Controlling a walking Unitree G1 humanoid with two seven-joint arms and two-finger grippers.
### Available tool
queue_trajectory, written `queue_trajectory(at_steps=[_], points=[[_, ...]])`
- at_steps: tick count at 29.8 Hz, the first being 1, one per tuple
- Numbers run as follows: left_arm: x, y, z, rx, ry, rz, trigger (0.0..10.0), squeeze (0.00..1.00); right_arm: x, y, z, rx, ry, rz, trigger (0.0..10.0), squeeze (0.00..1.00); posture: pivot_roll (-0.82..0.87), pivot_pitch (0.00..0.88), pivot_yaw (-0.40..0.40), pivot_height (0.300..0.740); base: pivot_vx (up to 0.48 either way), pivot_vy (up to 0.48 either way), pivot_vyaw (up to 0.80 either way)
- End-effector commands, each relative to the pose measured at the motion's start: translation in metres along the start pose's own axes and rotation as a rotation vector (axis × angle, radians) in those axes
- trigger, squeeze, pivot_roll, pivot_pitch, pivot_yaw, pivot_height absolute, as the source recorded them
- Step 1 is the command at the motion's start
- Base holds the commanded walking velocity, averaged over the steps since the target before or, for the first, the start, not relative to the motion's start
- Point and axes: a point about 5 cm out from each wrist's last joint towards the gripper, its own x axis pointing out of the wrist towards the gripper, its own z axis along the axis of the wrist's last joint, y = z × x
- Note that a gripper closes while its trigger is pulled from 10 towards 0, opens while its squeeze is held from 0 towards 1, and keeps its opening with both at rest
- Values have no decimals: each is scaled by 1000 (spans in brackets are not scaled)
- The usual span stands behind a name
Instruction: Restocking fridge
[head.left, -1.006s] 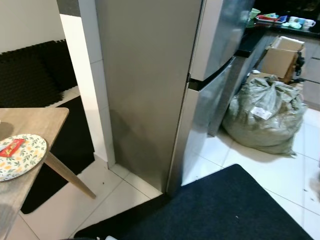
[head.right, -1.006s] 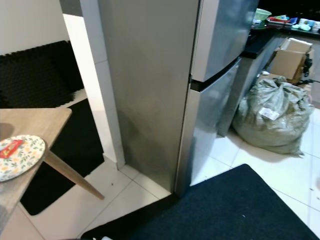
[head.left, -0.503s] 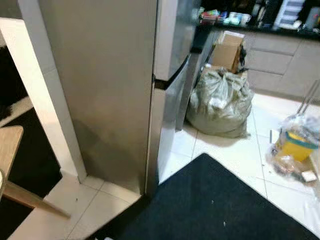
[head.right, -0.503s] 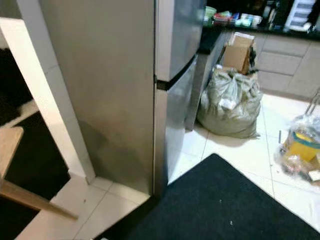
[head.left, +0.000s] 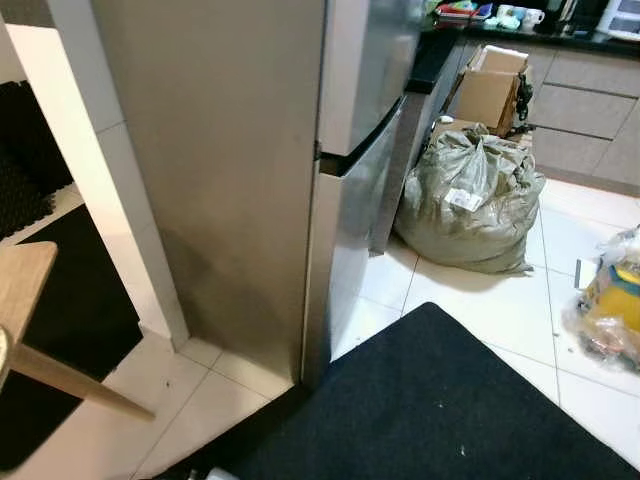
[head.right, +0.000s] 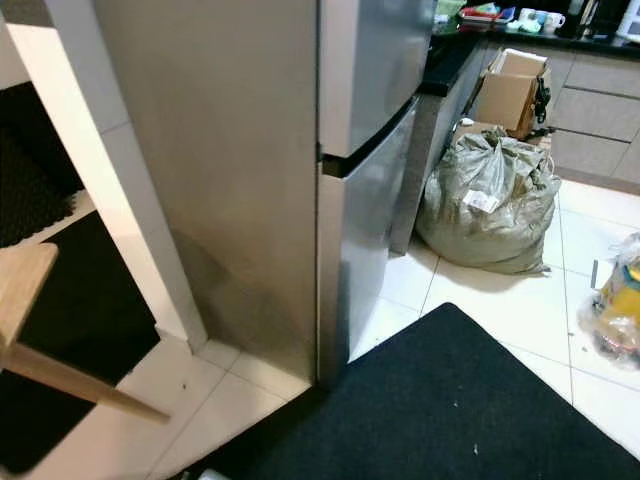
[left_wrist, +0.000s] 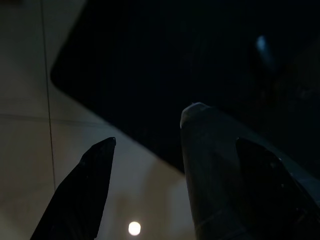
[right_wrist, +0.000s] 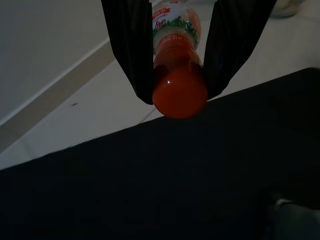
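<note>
Right end effector (right_wrist: 177, 75) pinches a red-capped sauce bottle (right_wrist: 177, 65) – long axis along the fingers – above the black floor mat (head.left: 440, 400), just before the closed stainless-steel fridge (head.left: 300, 150); left end effector (left_wrist: 150, 150) spread, empty – free for the door.

Sack (head.left: 468, 200) beside shut fridge (head.left: 300, 150)

Fridge (head.left: 260, 170) stands behind the mat (head.left: 450, 410), sack (head.left: 470, 205) to its right.

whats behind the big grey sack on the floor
Behind the grey sack stands an open cardboard box, against the cabinet fronts under the dark counter. The sack covers the box's base and the floor there.
</note>
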Motion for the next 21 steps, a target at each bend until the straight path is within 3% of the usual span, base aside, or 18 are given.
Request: queue_trajectory(at_steps=[1, 13, 21], points=[[-2, -5, -16, -6, 61, -18, 10000, 0, 0, 2, 4, -11, -15, 8, 10000, 0, -56, 0, -18, 740, 0, -458, 0], [-1, -6, -16, -11, 59, -18, 10000, 0, 0, 4, 5, -9, -22, 13, 10000, 0, -57, 0, -18, 740, 0, -459, 0], [-1, 1, -11, -42, 34, 45, 10000, 0, 0, 3, 5, -8, -26, 13, 10000, 0, -58, 0, -19, 740, 0, 0, 0]])
